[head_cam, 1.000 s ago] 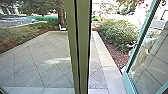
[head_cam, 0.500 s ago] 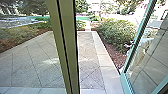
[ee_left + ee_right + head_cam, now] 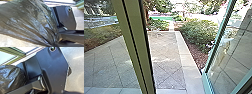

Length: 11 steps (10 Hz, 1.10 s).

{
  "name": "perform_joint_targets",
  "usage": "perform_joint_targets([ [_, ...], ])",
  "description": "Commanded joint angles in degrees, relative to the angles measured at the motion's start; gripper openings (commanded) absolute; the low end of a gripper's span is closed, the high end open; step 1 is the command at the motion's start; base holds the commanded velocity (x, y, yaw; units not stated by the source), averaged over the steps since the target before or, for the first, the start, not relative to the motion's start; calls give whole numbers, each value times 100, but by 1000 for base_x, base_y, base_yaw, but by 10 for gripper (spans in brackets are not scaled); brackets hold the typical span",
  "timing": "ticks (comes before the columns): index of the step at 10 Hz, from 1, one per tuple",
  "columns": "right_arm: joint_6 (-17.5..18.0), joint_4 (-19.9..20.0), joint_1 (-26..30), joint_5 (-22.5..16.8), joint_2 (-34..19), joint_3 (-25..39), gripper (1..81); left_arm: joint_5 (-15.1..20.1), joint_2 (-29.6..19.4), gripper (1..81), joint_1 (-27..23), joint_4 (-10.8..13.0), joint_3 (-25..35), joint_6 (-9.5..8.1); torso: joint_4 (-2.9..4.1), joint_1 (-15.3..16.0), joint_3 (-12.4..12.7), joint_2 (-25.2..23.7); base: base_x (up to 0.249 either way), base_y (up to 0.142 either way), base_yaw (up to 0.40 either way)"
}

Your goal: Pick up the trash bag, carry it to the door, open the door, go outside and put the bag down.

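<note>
Left tool clenched on trash bag, folds drawn tight there; right tool's state, can't tell. I'd creep through gap between green post and glass door, bag tucked close (plastic snags easily), base square to paving.

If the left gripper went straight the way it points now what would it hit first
Probably the shiny dark plastic trash bag, bunched close in the left wrist view, though depth is unclear.
</note>
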Motion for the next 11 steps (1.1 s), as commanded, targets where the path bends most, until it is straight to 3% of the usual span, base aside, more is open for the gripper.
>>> perform_joint_targets([
  [1,-58,-36,134,-302,-24,-8,811,359,-15,10,-191,88,18,48,0,0,0,0,0,-138,0],
  [11,-155,-45,99,-302,-15,-35,811,359,55,10,-191,176,18,48,0,0,0,0,0,-132,0],
])
